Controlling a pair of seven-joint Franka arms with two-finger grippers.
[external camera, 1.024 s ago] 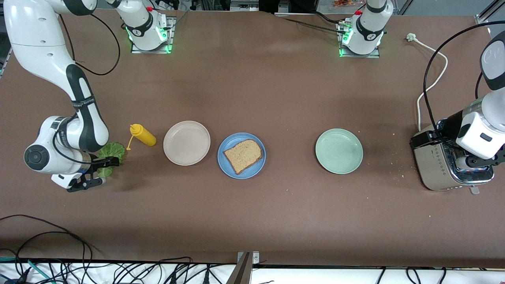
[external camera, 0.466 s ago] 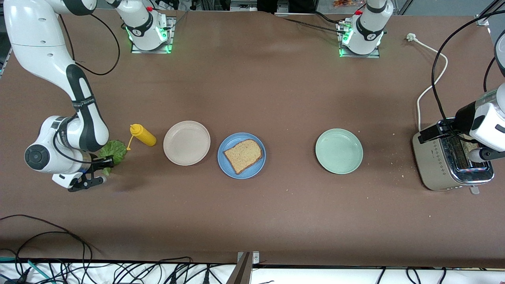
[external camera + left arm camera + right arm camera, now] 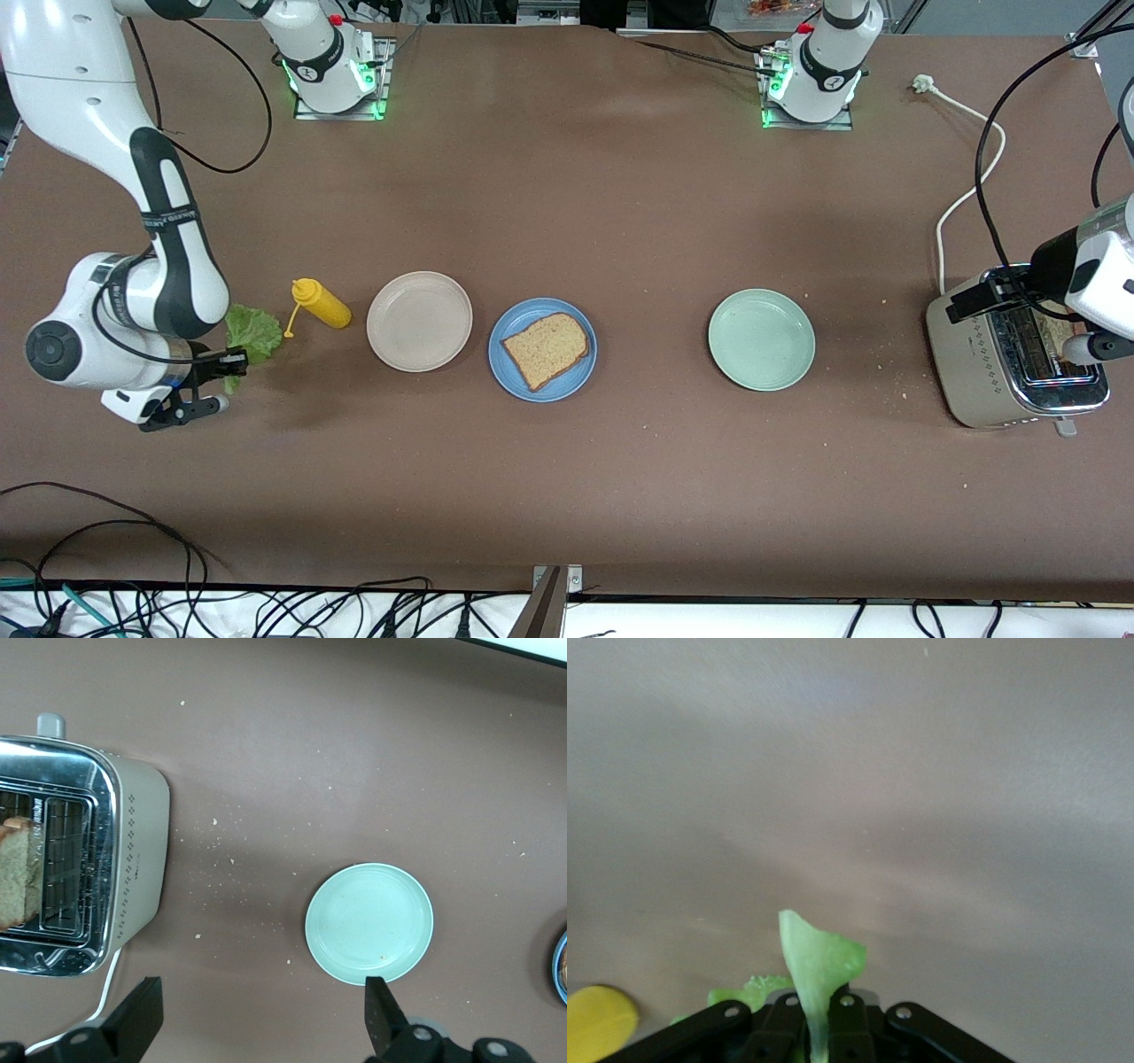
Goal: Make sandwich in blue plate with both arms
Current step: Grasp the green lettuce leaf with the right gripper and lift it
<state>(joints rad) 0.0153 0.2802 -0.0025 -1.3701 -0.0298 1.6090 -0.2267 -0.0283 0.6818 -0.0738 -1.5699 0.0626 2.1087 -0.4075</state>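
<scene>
Down at the right arm's end of the brown desk (image 3: pixel 567 478) in the front view, the right claw (image 3: pixel 232 365) is pinched shut on the ruffled green lettuce leaf (image 3: pixel 251 331), just beside the yellow squeeze bottle (image 3: pixel 321 303) lying on its side. Toward the middle sit the round beige plate (image 3: pixel 419 321), then the round matte blue plate (image 3: pixel 516 370) carrying one square brown bread slice (image 3: pixel 546 349), then the pale green plate (image 3: pixel 761 339). The left claw (image 3: pixel 1076 341) hangs over the silver metal toaster (image 3: pixel 983 363) at the left arm's end.

From the left wrist view, the left claw (image 3: pixel 257 1019) is spread wide above the desk, with the toaster (image 3: pixel 133 859), a bread slice (image 3: pixel 18 873) in its slot, and the green plate (image 3: pixel 369 921) below.

From the right wrist view, the right claw (image 3: pixel 817 1014) is pressed together on the lettuce (image 3: pixel 815 966), the yellow bottle (image 3: pixel 598 1019) close by.
</scene>
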